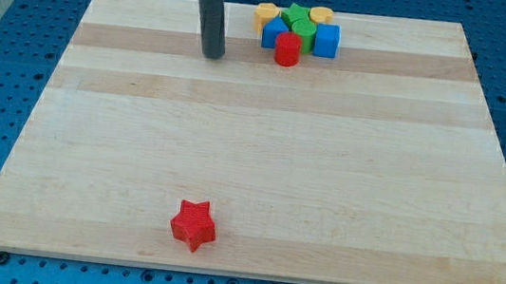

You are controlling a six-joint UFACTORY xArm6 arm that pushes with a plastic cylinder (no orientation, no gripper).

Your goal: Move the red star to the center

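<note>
Red star (194, 225) at lower left of centre on wooden board (324, 188), my tip (212, 55) at upper left of centre, no gripper fitted, touching nothing, cluster of seemingly seven blocks (297, 29) at top centre

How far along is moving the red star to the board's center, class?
Nothing looks done: the red star sits near the board's bottom edge. My tip is near the top, left of the block cluster, far from the star. Reaching and pushing it remain.
</note>
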